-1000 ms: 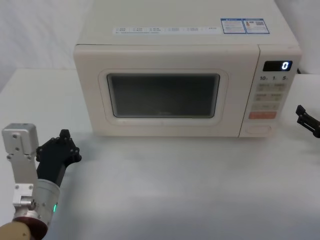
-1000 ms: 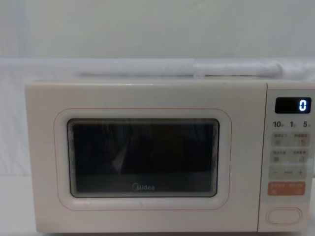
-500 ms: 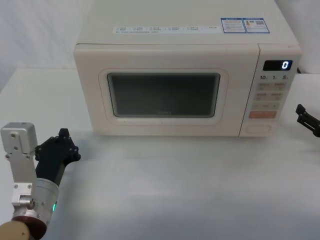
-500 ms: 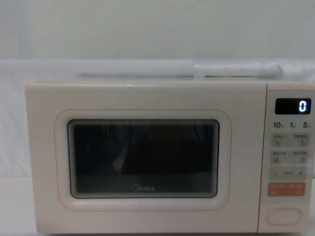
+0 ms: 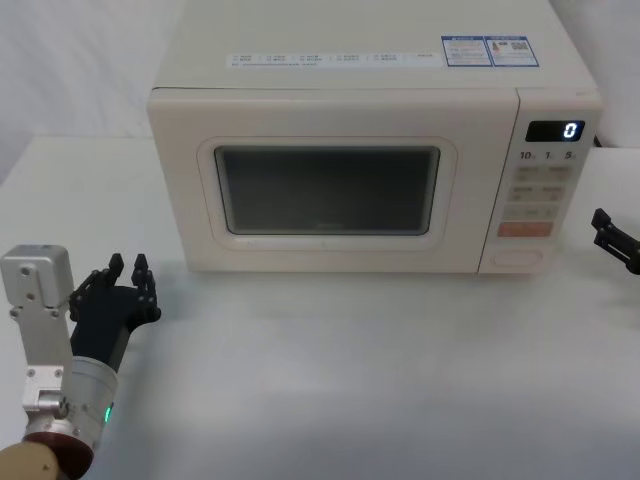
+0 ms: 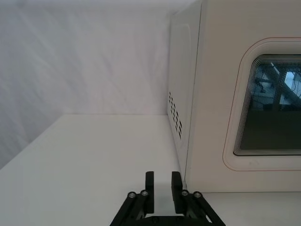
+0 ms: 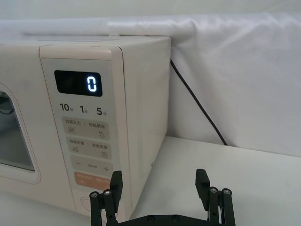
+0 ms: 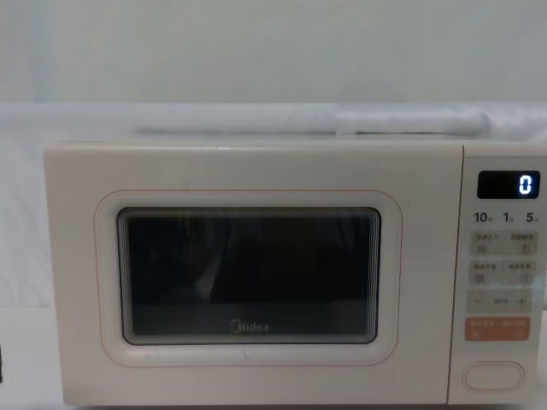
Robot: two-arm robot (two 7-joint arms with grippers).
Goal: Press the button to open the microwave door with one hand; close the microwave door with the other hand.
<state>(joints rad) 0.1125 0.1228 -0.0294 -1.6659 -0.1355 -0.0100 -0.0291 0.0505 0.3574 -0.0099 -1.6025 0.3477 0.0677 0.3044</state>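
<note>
Standing on a white table (image 5: 330, 370) against white drapery (image 7: 235, 70), the microwave door (image 5: 330, 180) is shut, button (image 5: 518, 258) at 4 o'clock. Left gripper (image 5: 128, 268), 8 o'clock, slightly parted; right gripper (image 7: 159, 183) spread wide.

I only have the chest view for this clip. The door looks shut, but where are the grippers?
Observer: The left gripper is low over the table, off to the left of the microwave door, apart from it.
Operator: Open or shut?
Observer: Open, with a narrow gap between its fingers in the left wrist view.
Operator: And the right one?
Observer: The right gripper is off to the right of the control panel, wide open, not touching the button.
</note>
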